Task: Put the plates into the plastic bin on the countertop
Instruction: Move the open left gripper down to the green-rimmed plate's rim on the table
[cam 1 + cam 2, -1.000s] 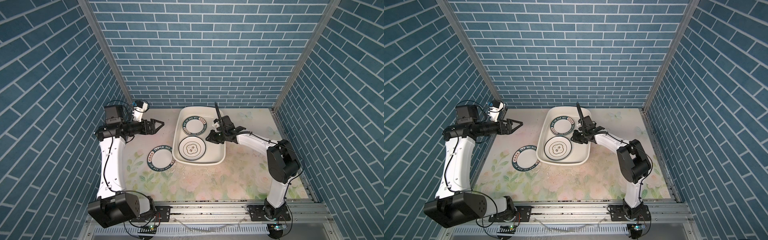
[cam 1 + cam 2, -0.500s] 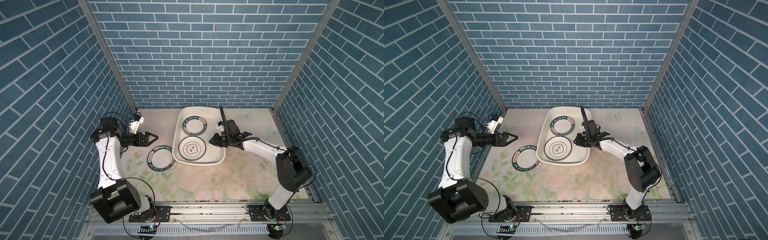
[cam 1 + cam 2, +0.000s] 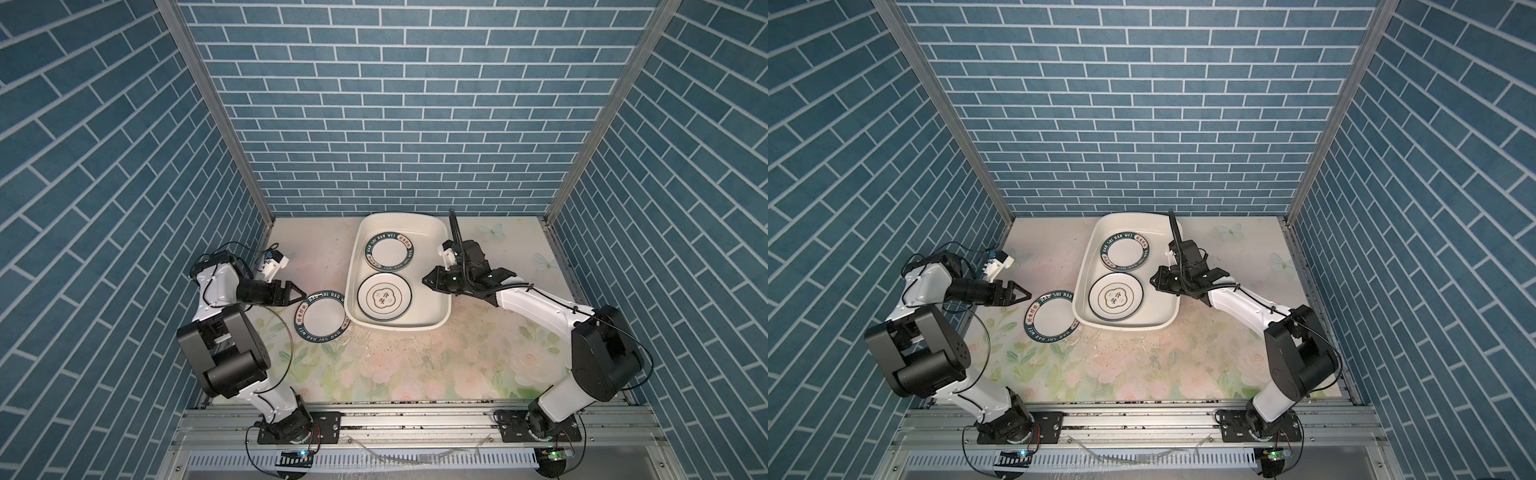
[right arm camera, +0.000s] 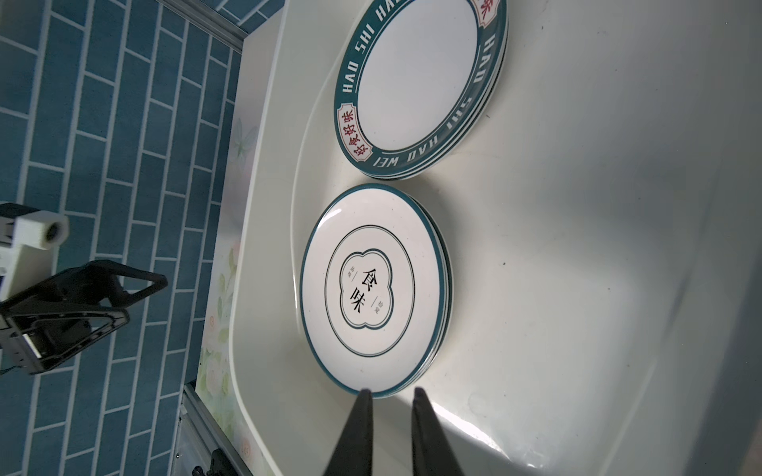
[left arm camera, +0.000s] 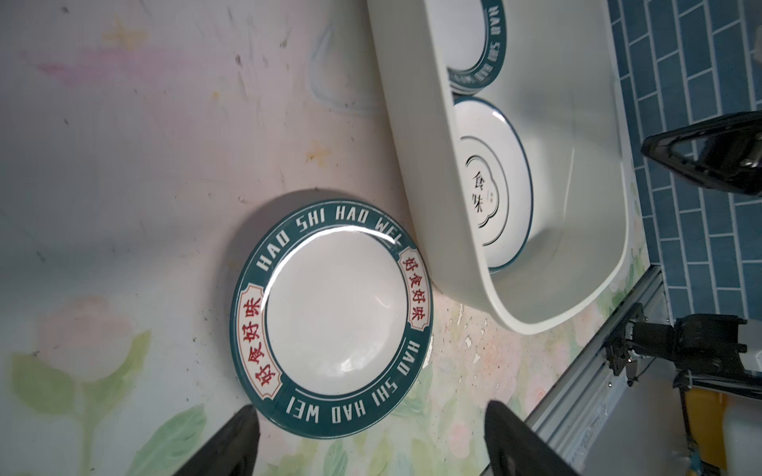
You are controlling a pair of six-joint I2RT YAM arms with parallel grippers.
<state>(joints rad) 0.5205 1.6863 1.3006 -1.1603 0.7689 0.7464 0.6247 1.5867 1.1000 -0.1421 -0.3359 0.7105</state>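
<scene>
Left claw [image 5: 371, 437] spread wide beside the last plate [image 5: 332, 317] on the surface [image 3: 395, 365]; right claw [image 4: 389, 397] nearly pressed together, empty, over the bin [image 3: 440, 320]; next, grab its rim

The flowered countertop [image 3: 415, 365] carries the white plastic bin [image 3: 440, 322] at its far middle. One green-rimmed plate [image 3: 321, 318] lies flat just left of it.

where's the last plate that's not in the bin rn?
In both top views the green-rimmed plate lies flat on the countertop, left of the plastic bin, up against its near-left corner, with the open left gripper just left of it.
</scene>
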